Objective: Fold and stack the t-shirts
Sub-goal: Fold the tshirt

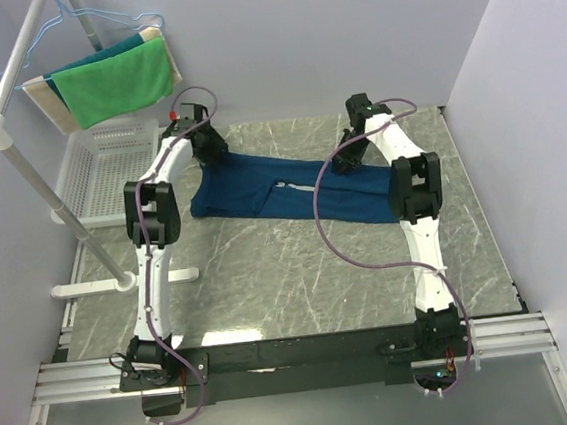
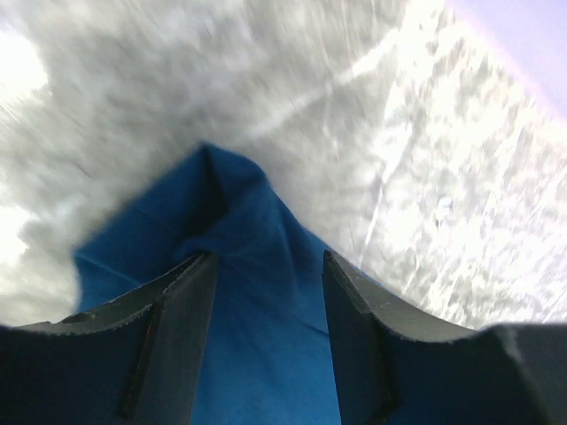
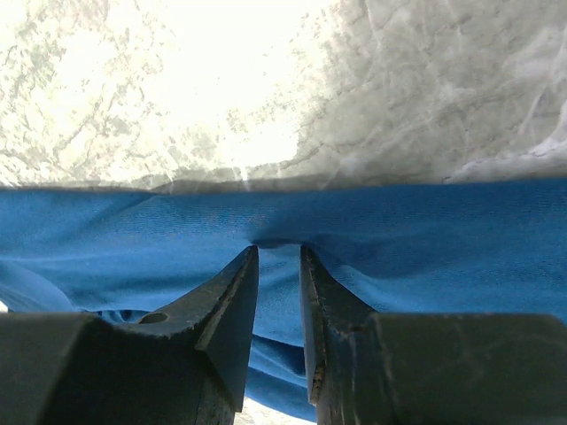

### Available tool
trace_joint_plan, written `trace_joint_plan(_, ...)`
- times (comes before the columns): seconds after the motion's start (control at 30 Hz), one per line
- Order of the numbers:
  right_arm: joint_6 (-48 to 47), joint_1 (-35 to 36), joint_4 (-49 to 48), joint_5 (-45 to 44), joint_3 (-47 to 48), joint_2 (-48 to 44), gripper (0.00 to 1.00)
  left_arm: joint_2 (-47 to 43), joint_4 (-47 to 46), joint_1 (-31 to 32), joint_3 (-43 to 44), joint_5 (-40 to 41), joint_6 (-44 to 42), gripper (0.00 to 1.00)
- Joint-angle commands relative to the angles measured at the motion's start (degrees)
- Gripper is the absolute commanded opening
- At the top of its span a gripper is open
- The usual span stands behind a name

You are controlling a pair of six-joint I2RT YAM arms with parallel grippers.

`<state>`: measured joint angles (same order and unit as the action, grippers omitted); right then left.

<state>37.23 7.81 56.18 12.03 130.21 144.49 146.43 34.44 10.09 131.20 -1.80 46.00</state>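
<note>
Top external view, and the navy t-shirt [image 1: 251,190] lies spread flat across the far half of the desk [image 1: 300,281], up toward 12 o'clock from the middle, running from about 10 o'clock across to 2 o'clock. Both arms reach out over it! The left tool [image 1: 202,145] sits at the shirt's 10 o'clock corner, and the right tool [image 1: 347,158] is down on the far edge, closer to 1 o'clock.

On the left wrist camera the picture is blurred, but the two dark fingers [image 2: 177,336] stand clearly apart, with blue cloth filling the gap and rising to a peak just past the tips. The jaws are wide, with nothing clamped that I can make out.

Over to the right wrist camera: here the fingers [image 3: 221,319] are drawn nearly together, only a thin slot between them, and the shirt's edge puckers right at the tips. That is not a pinch on the cloth. Bare desk lies beyond the hem at 12 o'clock.

Off at 10 o'clock, beyond the desk, a green cloth [image 1: 115,83] hangs over a white basket [image 1: 108,164].
</note>
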Motion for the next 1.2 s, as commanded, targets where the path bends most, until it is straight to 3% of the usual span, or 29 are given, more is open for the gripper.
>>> trace_joint_plan(0.0,-0.06,-0.34,-0.28,-2.45,0.4,0.1,0.33,-3.95,-5.16,-1.47,-3.12,0.14,-1.26,0.57)
trace_joint_plan(0.17,-0.58,-0.17,-1.95,-1.75,-1.71,-2.19,0.33,-10.54,-7.81,-1.21,-7.88,-2.23,-2.66,0.58)
trace_joint_plan(0.33,-2.34,0.97,-3.18,-2.36,-1.8,-4.3,0.33,-13.18,-4.29,0.54,-9.29,-2.94,-4.95,0.57)
trace_joint_plan(0.57,-6.99,7.56,-2.48,-7.54,2.67,-7.2,0.35,-15.91,-0.08,3.45,-12.72,-0.83,-6.71,0.56)
trace_joint_plan(0.77,-10.6,15.73,-1.43,-10.97,4.35,-7.99,0.35,-14.51,4.84,3.54,-13.25,-0.39,-5.66,0.47)
trace_joint_plan(0.9,-13.15,19.95,-2.57,-11.94,4.35,-7.91,0.35,-14.51,5.73,3.54,-15.08,-0.13,-5.57,0.35)
trace_joint_plan(1.17,-13.33,24.35,-5.03,-6.95,5.05,-5.18,0.35,-12.84,8.45,3.62,-16.06,-0.22,-5.13,0.24)
